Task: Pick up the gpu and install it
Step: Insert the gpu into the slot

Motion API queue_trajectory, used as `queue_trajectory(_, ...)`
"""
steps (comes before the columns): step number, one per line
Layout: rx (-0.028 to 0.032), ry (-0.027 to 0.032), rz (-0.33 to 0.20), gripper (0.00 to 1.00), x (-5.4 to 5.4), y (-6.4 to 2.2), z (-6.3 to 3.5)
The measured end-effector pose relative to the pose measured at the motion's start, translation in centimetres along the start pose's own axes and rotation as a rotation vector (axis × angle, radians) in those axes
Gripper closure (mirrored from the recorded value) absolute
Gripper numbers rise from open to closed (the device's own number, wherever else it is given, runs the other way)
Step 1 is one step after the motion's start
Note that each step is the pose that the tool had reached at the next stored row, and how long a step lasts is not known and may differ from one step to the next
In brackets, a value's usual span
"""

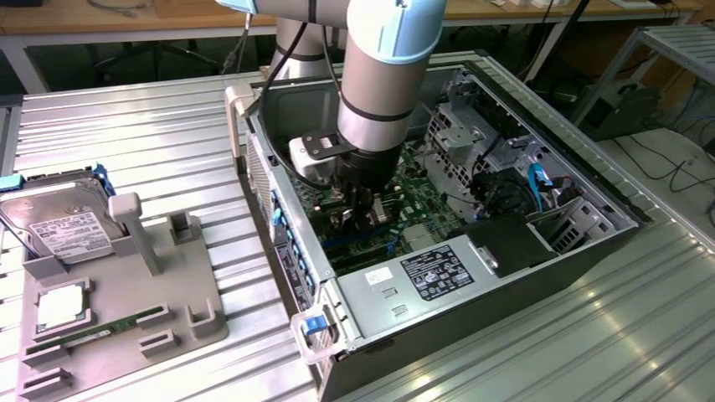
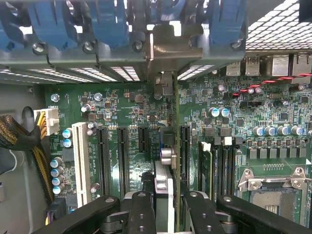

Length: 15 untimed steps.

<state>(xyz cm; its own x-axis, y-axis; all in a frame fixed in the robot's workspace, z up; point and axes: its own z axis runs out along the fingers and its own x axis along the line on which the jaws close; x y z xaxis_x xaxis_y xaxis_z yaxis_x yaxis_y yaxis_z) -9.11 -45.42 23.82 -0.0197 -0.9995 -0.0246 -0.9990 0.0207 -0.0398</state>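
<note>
Your hand (image 1: 360,205) is deep inside the open computer case (image 1: 581,226) in the exterior view. In the wrist view, your hand (image 2: 164,204) is grasping the gpu (image 2: 168,146), which stands on edge just above the green board (image 2: 122,102).

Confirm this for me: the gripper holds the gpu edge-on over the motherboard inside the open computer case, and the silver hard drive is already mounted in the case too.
One part is wrong. The hard drive isn't in the computer case; the exterior view shows it standing in the grey holder on the table, at that view's left. The rest holds: the wrist view shows the gripper holding the gpu edge-on over the motherboard.
</note>
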Motion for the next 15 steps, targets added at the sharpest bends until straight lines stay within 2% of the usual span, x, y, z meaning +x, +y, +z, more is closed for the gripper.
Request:
queue_trajectory(12,0.0,0.0013,-0.001,0.72,0.18,0.01,0.07)
queue_trajectory(15,-0.0005,0.0006,-0.019,0.72,0.18,0.01,0.07)
